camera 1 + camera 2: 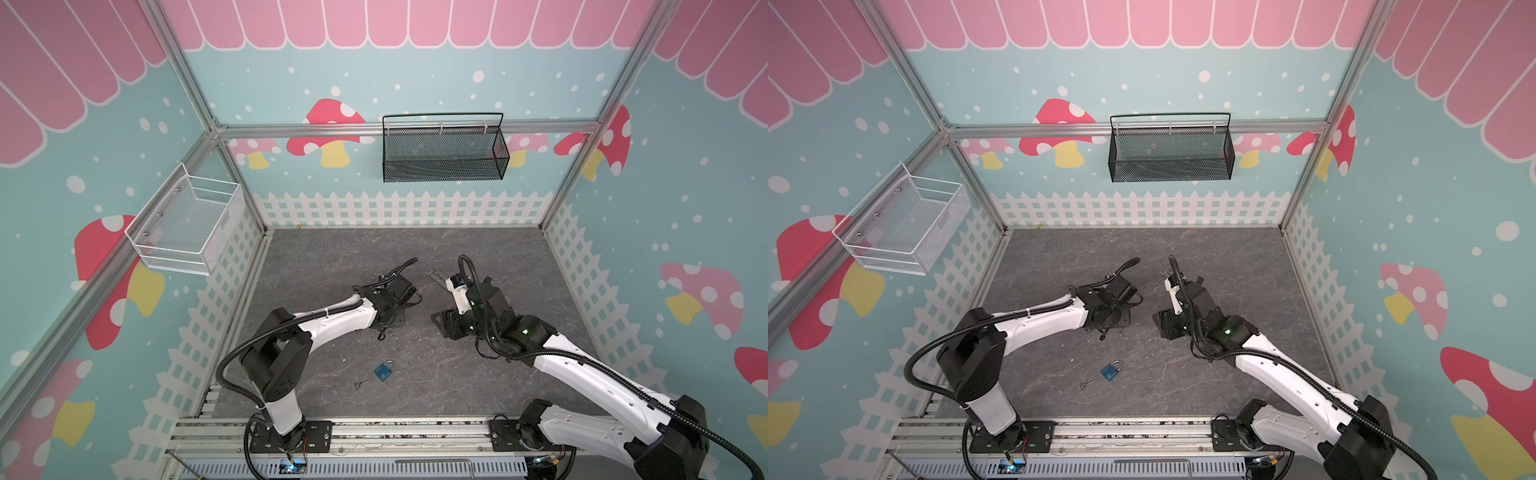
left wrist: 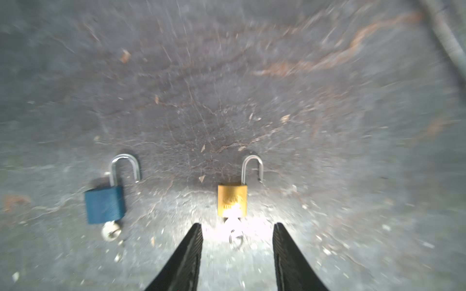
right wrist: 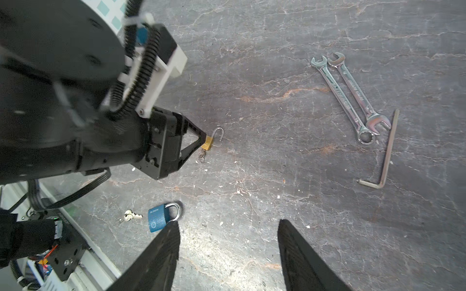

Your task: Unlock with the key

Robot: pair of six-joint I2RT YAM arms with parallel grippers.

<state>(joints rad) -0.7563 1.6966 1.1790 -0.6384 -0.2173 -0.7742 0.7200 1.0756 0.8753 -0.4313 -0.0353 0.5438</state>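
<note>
The 2 top views look steeply down from high at the front onto the whole table. The left wrist camera hangs close over the table, facing a gold padlock. The right wrist camera, farther off, shares that padlock and the left gripper.

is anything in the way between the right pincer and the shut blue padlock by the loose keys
Nothing visible: only bare table lies between the right pincer and the blue padlock; the keys lie beyond it.

Left pincer and right pincer hover, jaws apart.
</note>
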